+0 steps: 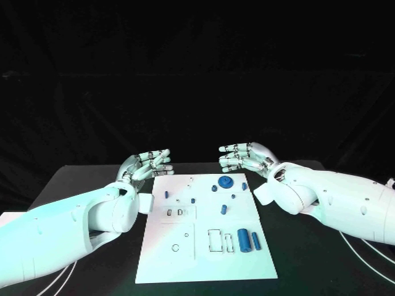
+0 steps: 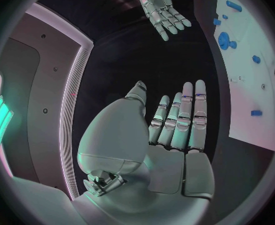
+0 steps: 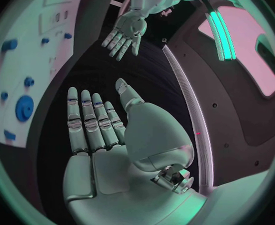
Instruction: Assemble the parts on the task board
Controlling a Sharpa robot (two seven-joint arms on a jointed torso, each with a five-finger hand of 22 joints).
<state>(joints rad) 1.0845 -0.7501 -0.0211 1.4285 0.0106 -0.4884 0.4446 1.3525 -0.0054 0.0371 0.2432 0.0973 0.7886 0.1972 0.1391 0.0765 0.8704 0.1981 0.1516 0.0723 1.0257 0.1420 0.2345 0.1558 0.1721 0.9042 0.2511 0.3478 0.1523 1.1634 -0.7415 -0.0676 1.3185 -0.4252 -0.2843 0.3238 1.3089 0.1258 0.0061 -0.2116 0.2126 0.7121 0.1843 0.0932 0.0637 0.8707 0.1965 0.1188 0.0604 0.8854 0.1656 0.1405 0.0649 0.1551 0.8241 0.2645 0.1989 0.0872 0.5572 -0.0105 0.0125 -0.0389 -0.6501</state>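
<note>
— Where are the two hands?

— Both sit at the far end of the white board (image 1: 207, 246), one at each far corner. The left hand (image 1: 147, 165) is just off the board's far left corner, the right hand (image 1: 244, 158) just beyond its far right corner. They face each other across that far edge — well apart, not touching.

— And the fingers?

— Empty on both sides. In the left wrist view the left hand's fingers (image 2: 186, 116) lie straight and side by side, thumb set off a little, nothing between them. The right wrist view shows the same for the right hand's fingers (image 3: 87, 119): stretched out, holding nothing. From the head camera the fingertips look slightly bent inward, but neither hand touches the board or any piece.

— What lies on the board?

— Small blue pieces. A round blue knob (image 1: 225, 181) sits near the far edge, close to the right hand. A fat blue cylinder (image 1: 243, 239) lies toward the near right, with a thinner blue bar (image 1: 255, 241) just beside it on the right. A short blue peg (image 1: 223, 209) lies around the middle, and several tiny blue bits (image 1: 181, 200) are scattered over the far half. There are also outlined slots (image 1: 215, 240) just left of the cylinder; I cannot tell whether anything is in them.

— And the table?

— Black (image 1: 82, 179), with the board lying flat on its middle.
</note>
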